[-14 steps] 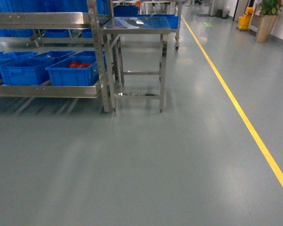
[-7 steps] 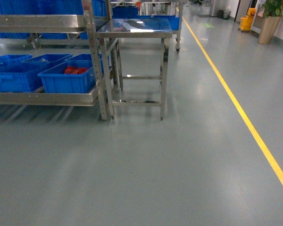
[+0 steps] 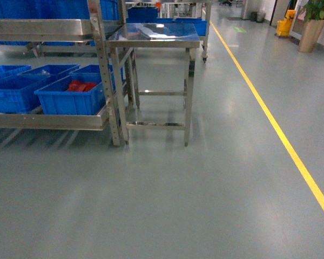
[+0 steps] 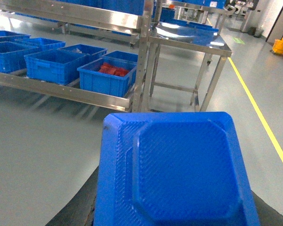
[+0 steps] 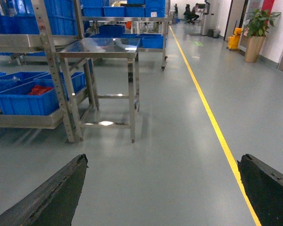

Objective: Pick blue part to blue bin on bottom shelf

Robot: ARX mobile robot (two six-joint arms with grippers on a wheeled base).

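Rack and steel table (image 3: pixel 154 33) slid left and nearer since earlier. Head: five blue bins (image 3: pixel 70 97) on bottom shelf (image 3: pixel 48 121), no grippers. Left wrist: seven bins; blue part (image 4: pixel 174 174) fills my left gripper, grip hidden, can't tell. Right wrist: my right gripper (image 5: pixel 165 193) spread wide, holding nothing.
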